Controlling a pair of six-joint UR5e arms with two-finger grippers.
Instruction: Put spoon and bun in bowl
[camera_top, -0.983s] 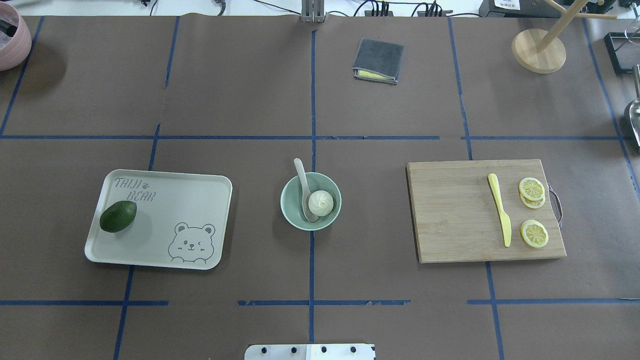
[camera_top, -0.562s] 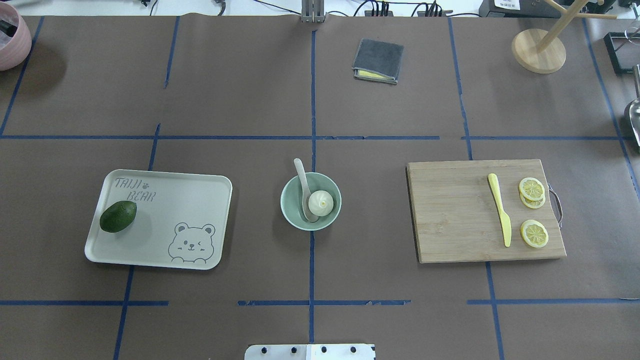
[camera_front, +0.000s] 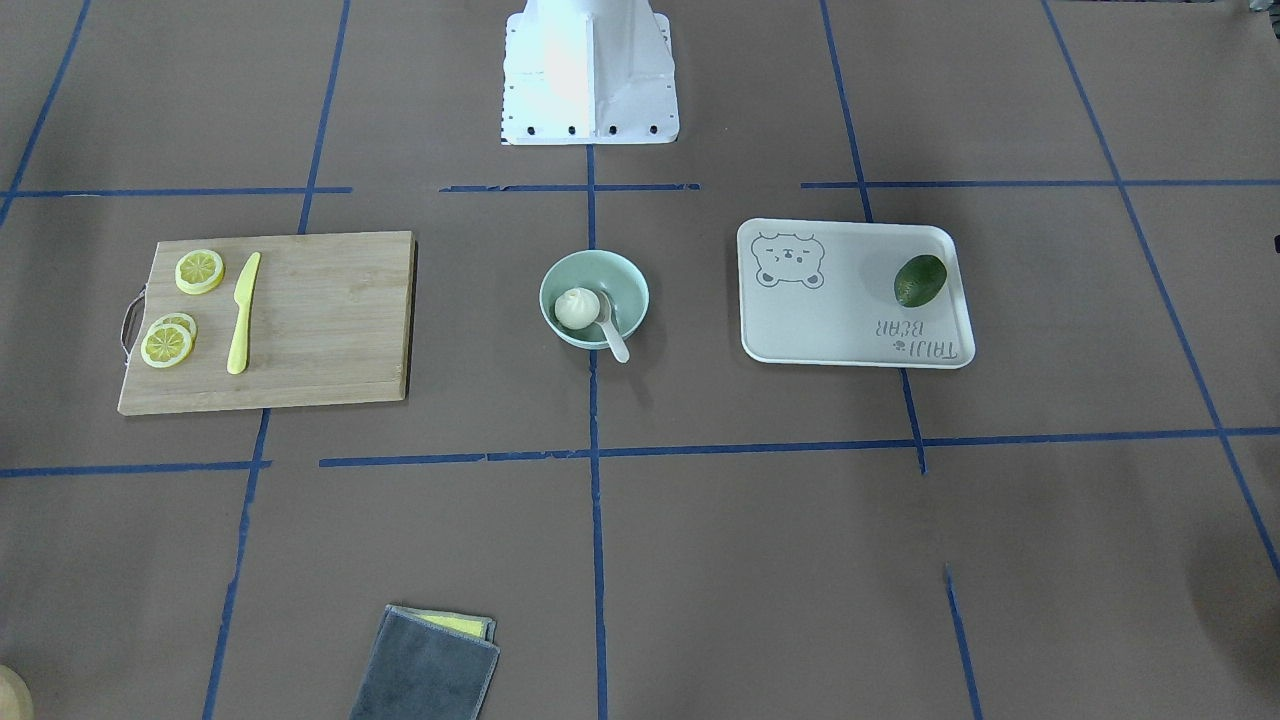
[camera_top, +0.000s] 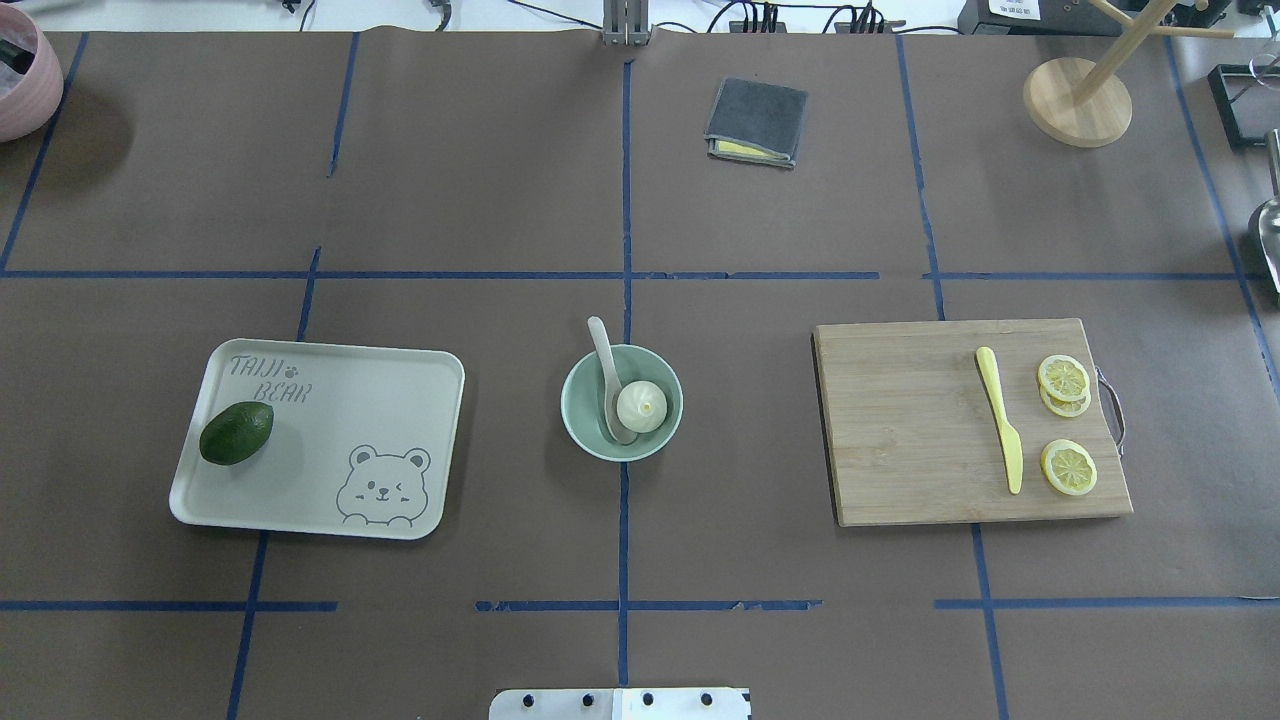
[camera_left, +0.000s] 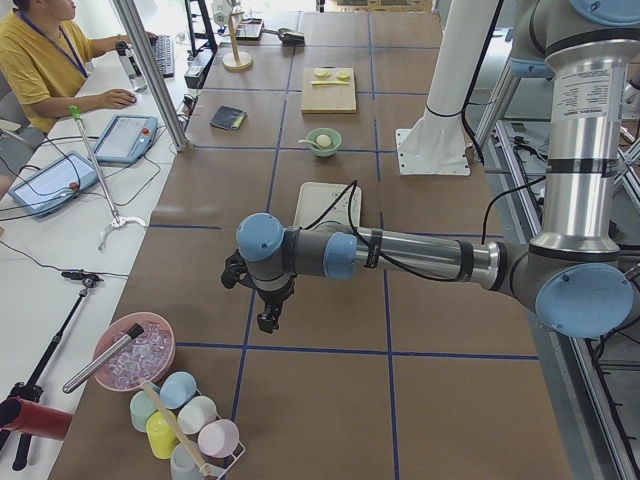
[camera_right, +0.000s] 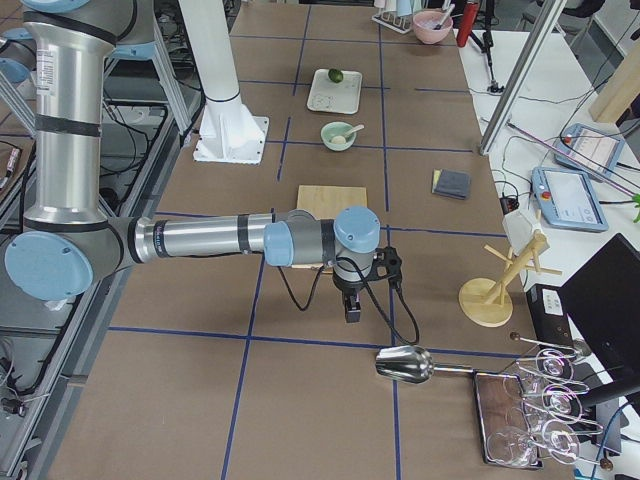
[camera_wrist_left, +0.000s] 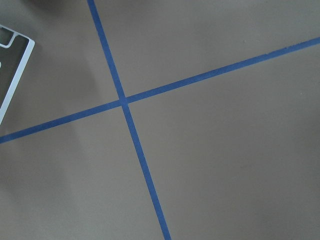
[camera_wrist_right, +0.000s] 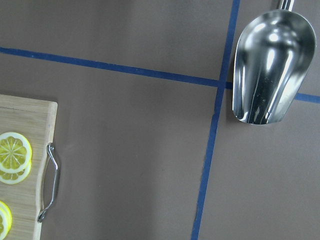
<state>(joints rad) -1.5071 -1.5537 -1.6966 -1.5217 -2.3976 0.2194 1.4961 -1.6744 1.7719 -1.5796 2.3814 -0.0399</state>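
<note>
The pale mint-green bowl (camera_top: 575, 415) stands at the table's middle, also in the front-facing view (camera_front: 625, 280). The white bun (camera_top: 642, 405) sits inside it. The white spoon (camera_top: 603, 355) lies in the bowl beside the bun, its handle sticking out over the far rim. My left gripper (camera_left: 266, 322) shows only in the exterior left view, far from the bowl, pointing down over bare table. My right gripper (camera_right: 352, 312) shows only in the exterior right view, past the cutting board. I cannot tell whether either is open or shut.
A white bear tray (camera_top: 400, 380) with an avocado (camera_top: 236, 433) lies left of the bowl. A cutting board (camera_top: 900, 430) with a yellow knife (camera_top: 1000, 420) and lemon slices (camera_top: 1068, 467) lies right. A grey cloth (camera_top: 757, 122) lies far back. A metal scoop (camera_wrist_right: 270, 70) lies near my right gripper.
</note>
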